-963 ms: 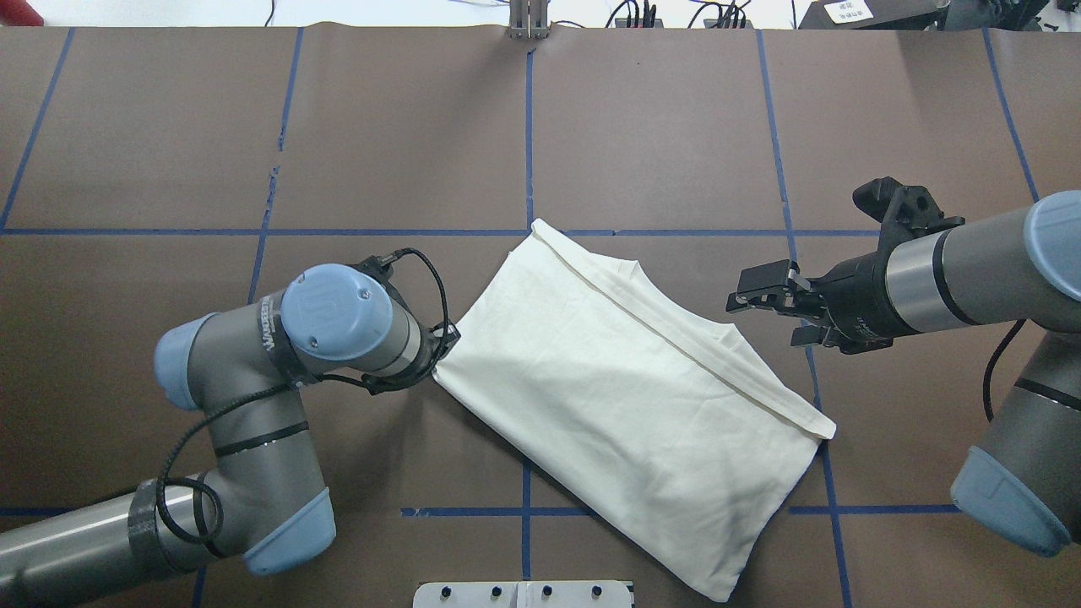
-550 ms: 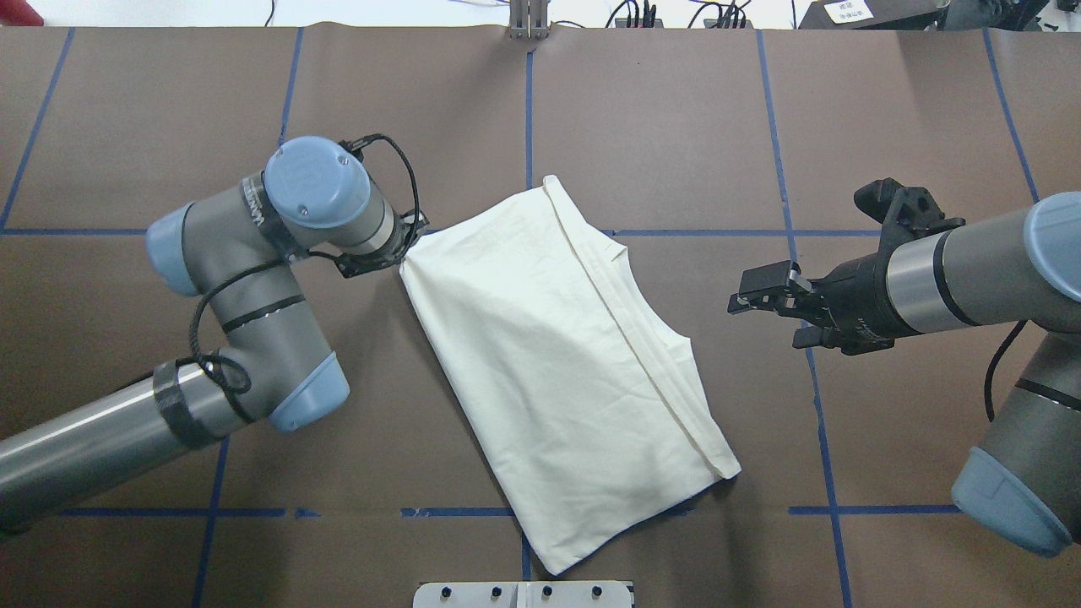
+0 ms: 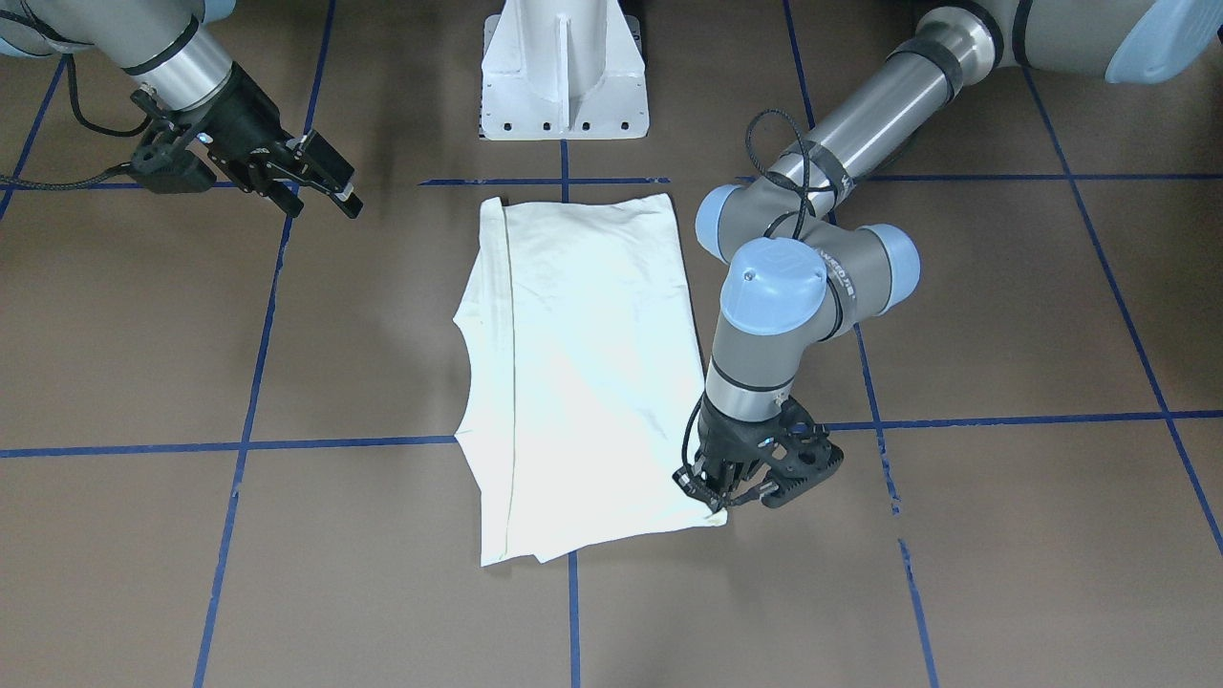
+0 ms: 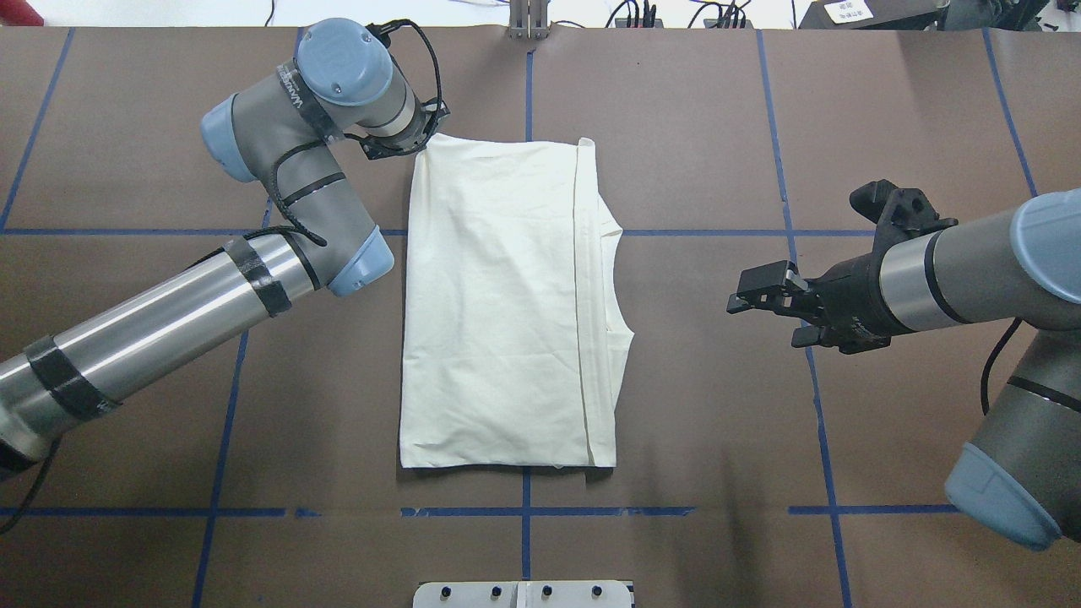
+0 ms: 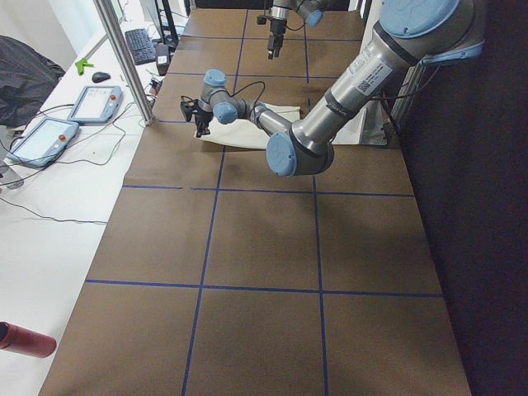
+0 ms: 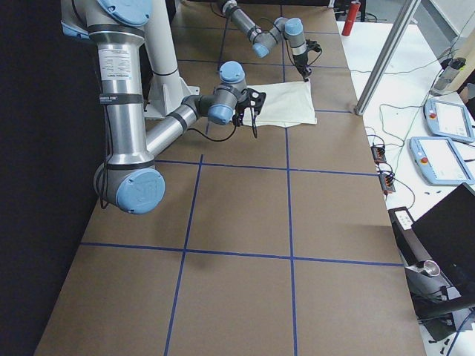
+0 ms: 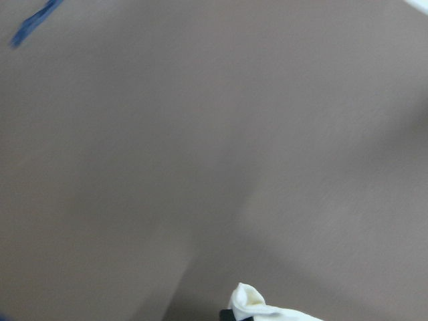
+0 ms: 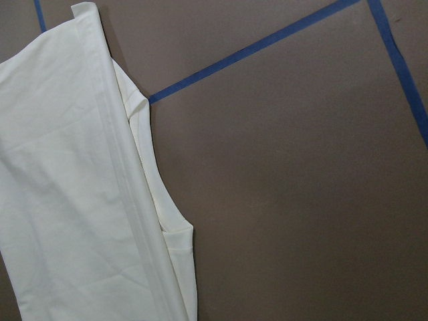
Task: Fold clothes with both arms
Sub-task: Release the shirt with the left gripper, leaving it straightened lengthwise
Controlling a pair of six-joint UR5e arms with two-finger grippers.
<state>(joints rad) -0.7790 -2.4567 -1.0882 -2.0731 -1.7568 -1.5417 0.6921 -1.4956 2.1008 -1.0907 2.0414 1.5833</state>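
Cream shirt [image 4: 498, 304]: folded into a long rectangle, plain cloth up, flat on the middle of the table [image 4: 676, 127]; its long sides run from the robot's edge towards the far edge.
Shirt's right side: a hemmed band lies doubled along it, and an under layer pokes out beside the band with a curved cut-out.
Shirt's near end: close to the tape [image 4: 529, 101] line that crosses in front of the pedestal [image 3: 564, 67], not touching it.
Left gripper [image 3: 712, 492]: points down at the shirt's far left corner, fingers pressed together on that corner. Its wrist view shows a small bunch of cloth at the bottom edge, over bare brown paper.
Left arm [image 4: 169, 312]: comes in from the near left, elbow bent, wrist just beside the shirt's far left corner.
Right gripper [image 4: 764, 321]: fingers apart, holding nothing, above the table and well apart from the shirt's right side, pointed towards it.
Right arm [image 4: 971, 262]: comes in low from the right edge.
Right wrist view: looks down on the banded side and the cut-out, with brown paper and tape beside them.
Table: covered in brown paper, marked into squares by blue tape.
Pedestal: white metal, at the robot's edge, in line with the shirt.
Side bench: white, beyond the table's far edge, with two handheld screens [image 5: 95, 103] on it.
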